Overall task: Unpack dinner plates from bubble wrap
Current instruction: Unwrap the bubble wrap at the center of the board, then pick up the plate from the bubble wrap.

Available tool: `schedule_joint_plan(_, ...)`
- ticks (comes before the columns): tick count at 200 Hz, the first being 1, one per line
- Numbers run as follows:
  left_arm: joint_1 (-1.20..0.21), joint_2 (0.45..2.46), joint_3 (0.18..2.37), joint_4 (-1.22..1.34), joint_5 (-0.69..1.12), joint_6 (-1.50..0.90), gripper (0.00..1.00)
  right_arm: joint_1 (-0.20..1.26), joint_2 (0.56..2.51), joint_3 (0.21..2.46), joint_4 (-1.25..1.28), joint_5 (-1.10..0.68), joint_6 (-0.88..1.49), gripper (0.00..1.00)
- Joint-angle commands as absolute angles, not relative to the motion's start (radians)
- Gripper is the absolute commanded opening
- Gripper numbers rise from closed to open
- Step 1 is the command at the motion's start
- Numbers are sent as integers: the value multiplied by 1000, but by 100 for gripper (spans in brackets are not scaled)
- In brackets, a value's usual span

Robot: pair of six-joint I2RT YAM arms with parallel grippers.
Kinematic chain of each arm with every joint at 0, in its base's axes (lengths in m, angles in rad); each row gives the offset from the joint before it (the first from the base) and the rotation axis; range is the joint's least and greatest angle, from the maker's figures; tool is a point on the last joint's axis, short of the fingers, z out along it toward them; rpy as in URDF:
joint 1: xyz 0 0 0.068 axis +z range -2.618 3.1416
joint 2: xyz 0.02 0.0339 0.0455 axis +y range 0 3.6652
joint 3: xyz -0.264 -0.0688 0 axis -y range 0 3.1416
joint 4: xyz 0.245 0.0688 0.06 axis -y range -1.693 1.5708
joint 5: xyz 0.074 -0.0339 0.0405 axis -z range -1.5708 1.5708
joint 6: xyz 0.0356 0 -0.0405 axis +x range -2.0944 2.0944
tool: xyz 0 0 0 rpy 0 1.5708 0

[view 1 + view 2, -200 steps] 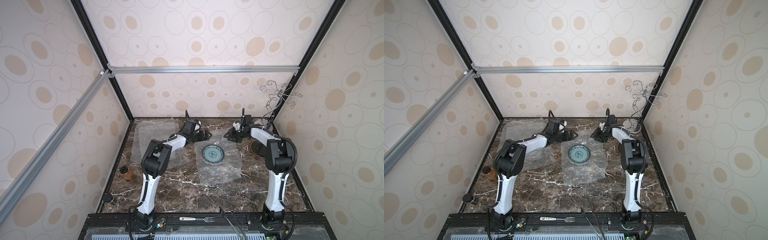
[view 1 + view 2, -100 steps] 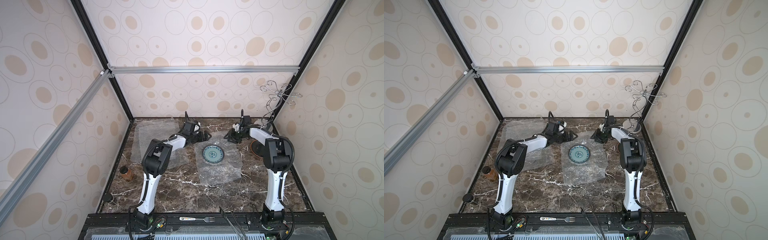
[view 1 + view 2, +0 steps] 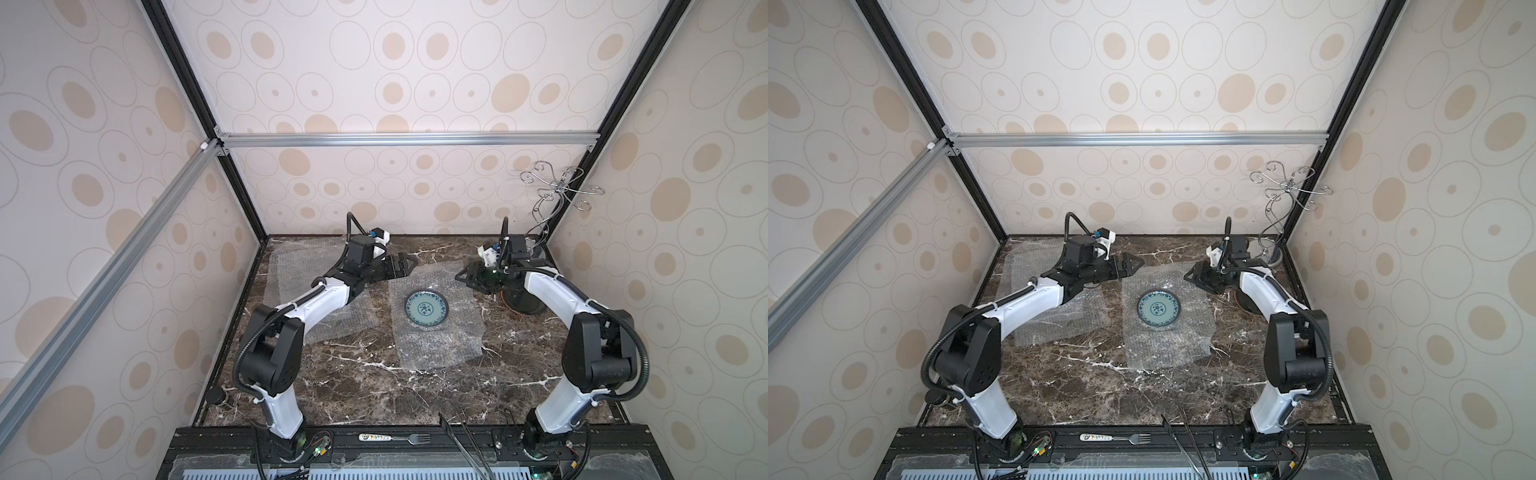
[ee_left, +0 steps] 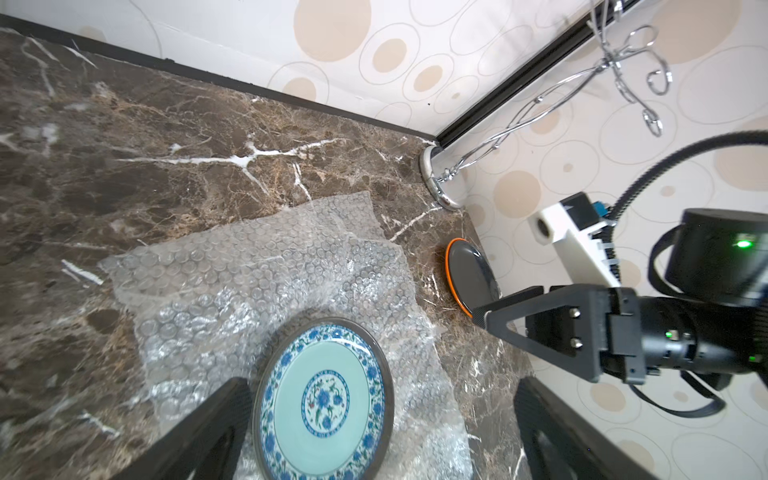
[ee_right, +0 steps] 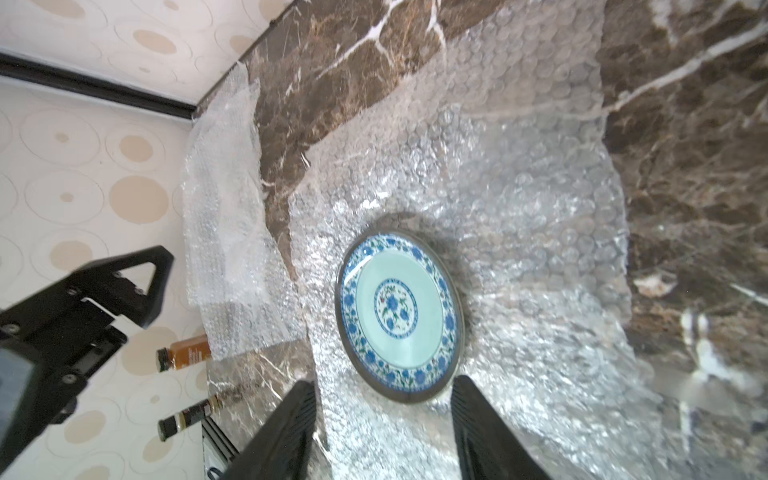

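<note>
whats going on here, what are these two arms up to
A two-armed robot is unwrapping plates. A blue patterned plate lies uncovered on an opened bubble wrap sheet. The left gripper and right gripper hover near the sheet's far corners, both open and empty. A dark orange-rimmed plate sits bare on the table to the right, and a second sheet lies on the left.

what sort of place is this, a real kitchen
Likely a robot test booth: left arm and right arm mounted on a marble-look tabletop, wallpapered panels on an aluminium frame, a plate on bubble wrap.
</note>
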State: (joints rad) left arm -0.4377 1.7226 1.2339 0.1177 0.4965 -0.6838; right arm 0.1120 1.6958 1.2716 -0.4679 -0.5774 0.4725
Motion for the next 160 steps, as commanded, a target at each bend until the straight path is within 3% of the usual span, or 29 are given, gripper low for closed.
schedule_joint_plan(1, -435, 1656, 1156, 111, 441, -681, 100, 137, 1673, 1188, -493, -594, 461, 59)
schedule_joint_plan(36, -449, 1504, 1021, 127, 379, -630, 100, 179, 1674, 1101, -457, -598, 477, 69)
schedule_joint_plan(160, -450, 1459, 910, 91, 328, -607, 100, 229, 1832, 1066, -301, -569, 556, 56)
